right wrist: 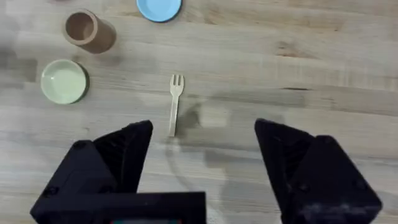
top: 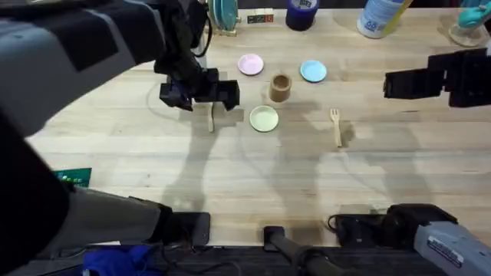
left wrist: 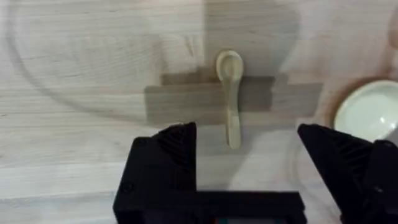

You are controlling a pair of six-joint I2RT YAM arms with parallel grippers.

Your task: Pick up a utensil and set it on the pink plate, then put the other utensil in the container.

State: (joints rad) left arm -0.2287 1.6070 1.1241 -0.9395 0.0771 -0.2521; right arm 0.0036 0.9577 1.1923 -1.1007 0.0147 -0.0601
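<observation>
The wooden spoon (top: 210, 119) (left wrist: 230, 93) lies on the table, left of the yellow-green plate. My left gripper (top: 201, 98) (left wrist: 249, 146) hovers just above it, open, the spoon's handle between the two black fingers with nothing held. The pink plate (top: 251, 64) sits farther back, to the right of that gripper. The tan cup (top: 280, 87) (right wrist: 84, 28) stands upright between the plates. The wooden fork (top: 336, 125) (right wrist: 175, 102) lies right of centre, prongs pointing away. My right gripper (top: 390, 84) (right wrist: 202, 149) hangs open above the table, to the right of the fork.
A light blue plate (top: 312, 71) (right wrist: 159, 7) lies behind the fork, and a yellow-green plate (top: 264, 118) (left wrist: 370, 112) (right wrist: 63, 81) sits in front of the cup. A dark blue roll (top: 301, 14) and a bottle (top: 377, 17) stand at the back edge.
</observation>
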